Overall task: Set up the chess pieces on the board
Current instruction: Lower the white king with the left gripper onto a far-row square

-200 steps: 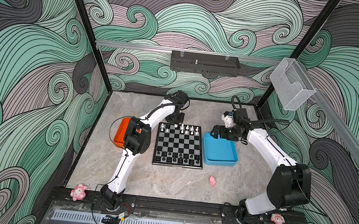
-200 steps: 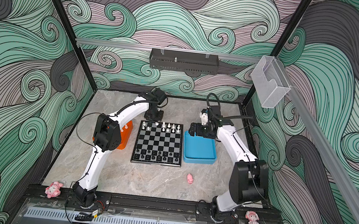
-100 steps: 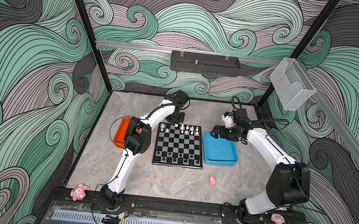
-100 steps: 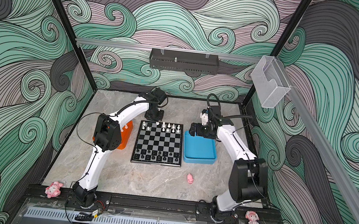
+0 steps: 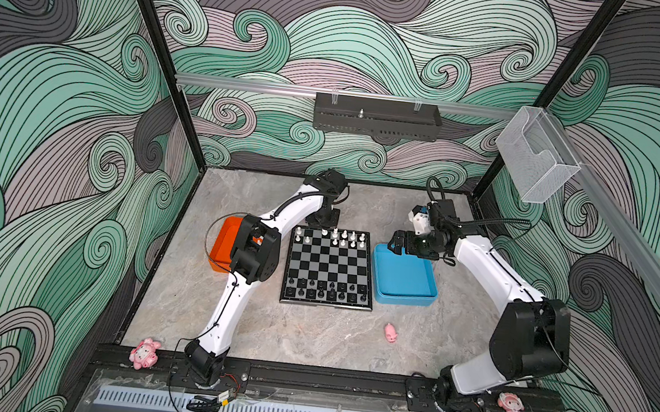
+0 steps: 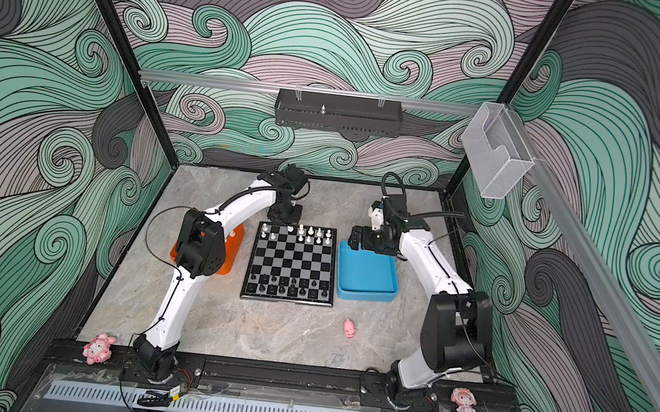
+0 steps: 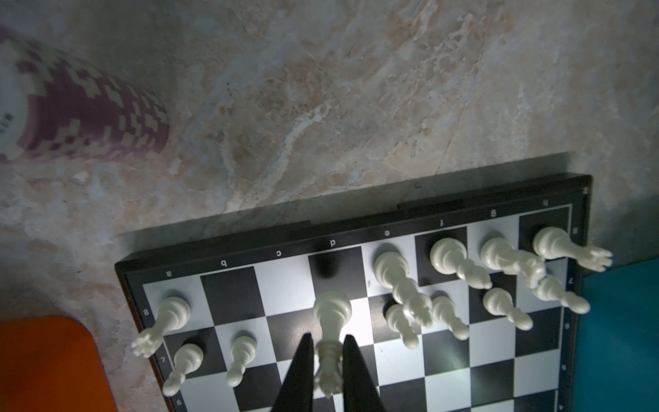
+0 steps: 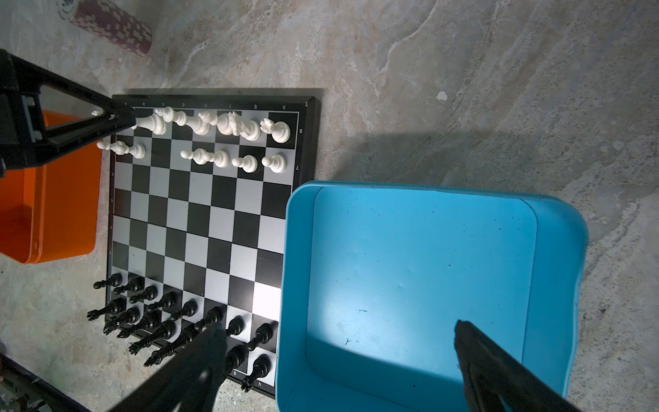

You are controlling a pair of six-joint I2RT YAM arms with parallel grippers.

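Left wrist view: left gripper clamped on a tall white piece. Black fingers press its neck from both sides. Its base is over the d-file squares near the lettered edge. Cannot tell whether it touches the board.
Board: flat on the marble table, between the orange tray and the blue tray, just beside each.
White pieces: upright in the two far rows. Back row filled at a and at e through h; pawns at a, b and e through h.
Black pieces: upright in two rows along the near edge.
Right gripper: jaws spread wide, holding nothing, hovering over the blue tray's far end next to the board.
Poker chip stack: purple and white, upright on the table, beyond the board's a-file corner and apart from it.
Pink pig: on the table in front of the blue tray, apart from it.
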